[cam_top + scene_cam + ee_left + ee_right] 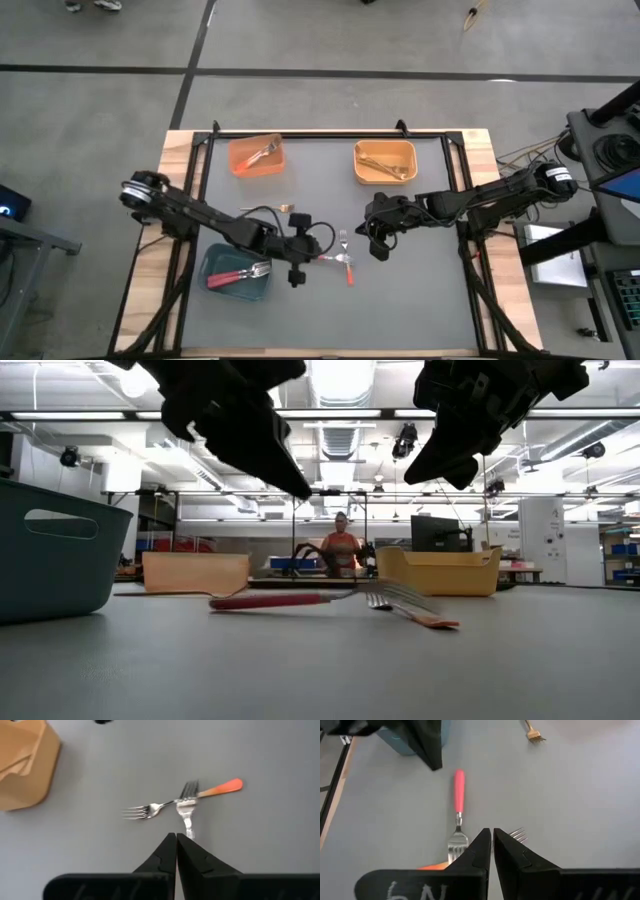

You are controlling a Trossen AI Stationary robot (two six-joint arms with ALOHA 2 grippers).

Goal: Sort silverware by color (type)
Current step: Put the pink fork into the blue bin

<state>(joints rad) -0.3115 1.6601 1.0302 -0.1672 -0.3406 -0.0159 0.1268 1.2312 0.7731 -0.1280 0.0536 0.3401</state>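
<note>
On the grey surface [420,290], a red-handled fork [333,258] and an orange-handled fork [347,262] lie crossed at their heads. The left end effector [311,256] hovers just beside the red handle, fingers closed, holding nothing. The right end effector [380,248], closed and empty, hangs just beyond the crossed forks.

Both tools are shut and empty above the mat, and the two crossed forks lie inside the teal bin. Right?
Not quite. The red-handled fork and the orange-handled fork lie crossed on the bare mat, beside the teal bin, as the high view shows. The left tool and right tool are indeed shut and empty.
</note>
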